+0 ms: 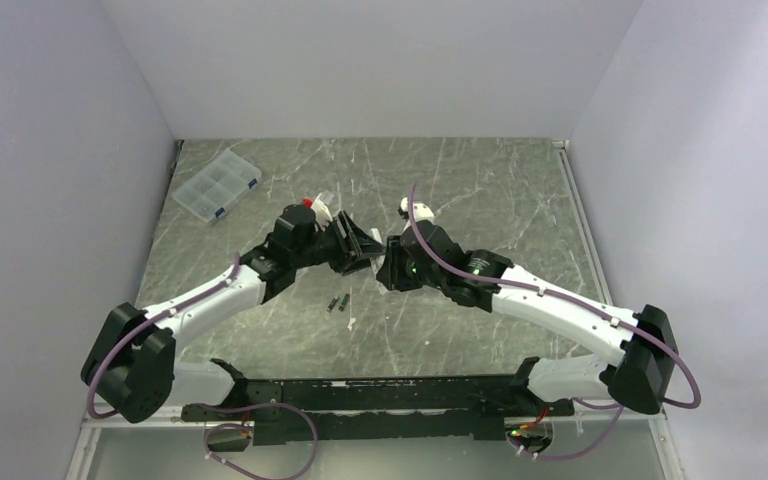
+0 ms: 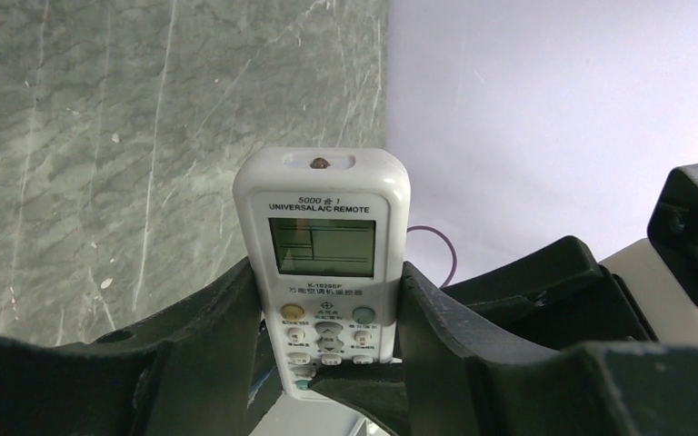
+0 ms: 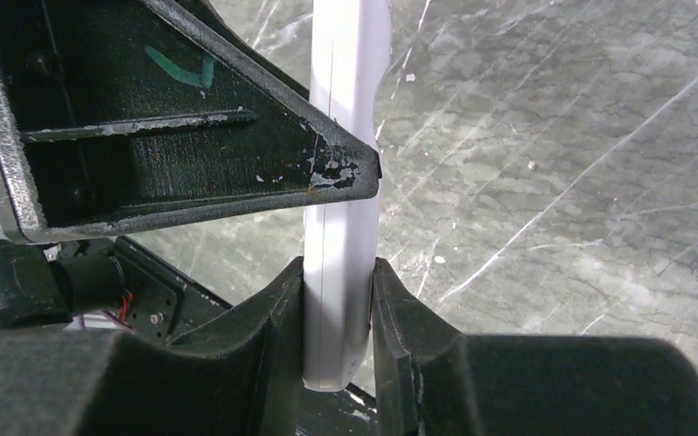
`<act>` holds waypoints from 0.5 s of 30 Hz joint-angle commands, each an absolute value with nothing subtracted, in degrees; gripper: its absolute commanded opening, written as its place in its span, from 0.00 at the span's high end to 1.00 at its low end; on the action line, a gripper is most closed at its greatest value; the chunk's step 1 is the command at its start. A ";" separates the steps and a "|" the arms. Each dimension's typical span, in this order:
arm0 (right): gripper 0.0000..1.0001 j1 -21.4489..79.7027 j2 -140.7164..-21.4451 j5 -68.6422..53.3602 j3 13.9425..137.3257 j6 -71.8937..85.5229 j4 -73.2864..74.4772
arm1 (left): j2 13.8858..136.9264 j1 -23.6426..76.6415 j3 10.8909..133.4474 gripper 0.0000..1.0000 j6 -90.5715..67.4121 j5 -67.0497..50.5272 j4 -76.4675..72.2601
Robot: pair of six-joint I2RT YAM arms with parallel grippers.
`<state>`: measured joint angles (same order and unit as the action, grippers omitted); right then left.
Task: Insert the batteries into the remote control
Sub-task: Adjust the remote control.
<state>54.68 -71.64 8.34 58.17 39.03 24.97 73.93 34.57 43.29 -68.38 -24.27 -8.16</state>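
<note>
Above the marbled table (image 1: 500, 190), the left gripper (image 2: 332, 313) pinched the remote control (image 2: 322, 204) by its long edges. The right gripper (image 3: 338, 304) clamped the remote's end across its thickness, probably to turn the battery recess up. The batteries (image 1: 338, 302) lay beneath the remote, not yet loaded.

Grey-green marbled tabletop (image 1: 480, 200) — plain white walls (image 1: 380, 60) on three sides, even light.

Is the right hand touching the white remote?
Touching. The right wrist view shows the right hand with both fingers pressed flat against the remote control, no gap on either side.
</note>
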 commanded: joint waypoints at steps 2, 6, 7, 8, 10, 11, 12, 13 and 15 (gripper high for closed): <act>1.00 55.27 -69.53 11.61 61.38 36.64 26.02 | 70.46 34.98 45.26 0.30 -67.00 -27.69 -5.38; 1.00 55.45 -67.81 13.86 61.02 33.71 28.45 | 68.92 34.98 46.59 0.06 -65.13 -27.42 -1.76; 1.00 55.54 -67.24 14.07 60.75 32.68 28.72 | 68.40 34.98 47.42 0.01 -64.68 -27.49 -0.63; 1.00 55.67 -66.62 14.62 60.51 31.78 29.11 | 68.05 34.90 48.03 0.01 -64.09 -27.63 -0.16; 1.00 56.31 -65.59 17.78 60.45 29.91 30.98 | 67.34 34.77 49.49 0.01 -62.94 -27.85 3.63; 1.00 57.05 -65.14 19.56 60.53 28.71 31.43 | 67.00 34.66 50.16 0.01 -62.40 -27.90 4.88; 1.00 58.01 -64.57 21.56 60.39 27.45 31.88 | 66.71 34.38 50.75 0.01 -62.14 -28.18 5.89; 1.00 58.93 -64.08 23.23 60.22 26.24 32.21 | 66.45 34.02 51.32 0.00 -62.00 -28.63 6.66; 1.00 60.56 -63.19 25.95 59.64 23.93 32.41 | 66.32 32.82 52.69 0.01 -61.75 -30.12 8.51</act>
<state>57.76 -65.87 18.06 58.57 30.02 31.20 68.27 34.33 48.84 -64.14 -27.16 4.03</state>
